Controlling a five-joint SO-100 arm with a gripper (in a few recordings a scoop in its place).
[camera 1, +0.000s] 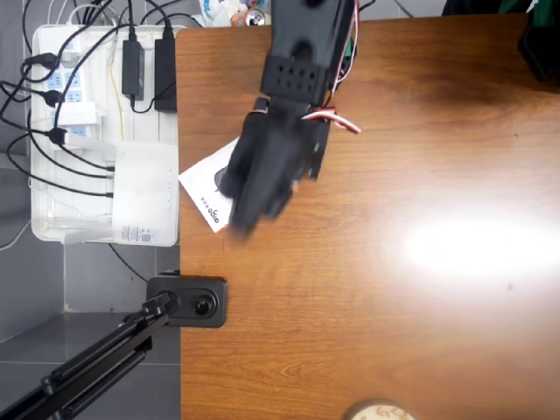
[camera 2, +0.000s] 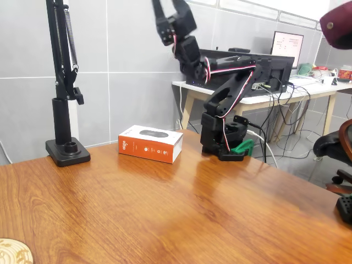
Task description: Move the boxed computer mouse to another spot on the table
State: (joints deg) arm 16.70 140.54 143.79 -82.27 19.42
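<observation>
Boxed computer mouse (camera 2: 150,143) flat on the desk (camera 2: 181,214) near the far-left edge in the fixed view, orange side facing camera, just right of the black stand base (camera 2: 67,151). Gripper (camera 1: 249,206) raised well above it, not touching; overhead it overlaps the box. Can't tell jaw opening, too dark and blurred.

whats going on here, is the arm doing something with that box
A black robot arm is raised high above the boxed computer mouse, which lies flat on the table near its far edge, beside a black stand base. Nothing is holding the box. In the overhead view the arm covers most of the box, and the blur there hides how the jaws stand. From how things lie, the box has yet to be picked up.
</observation>
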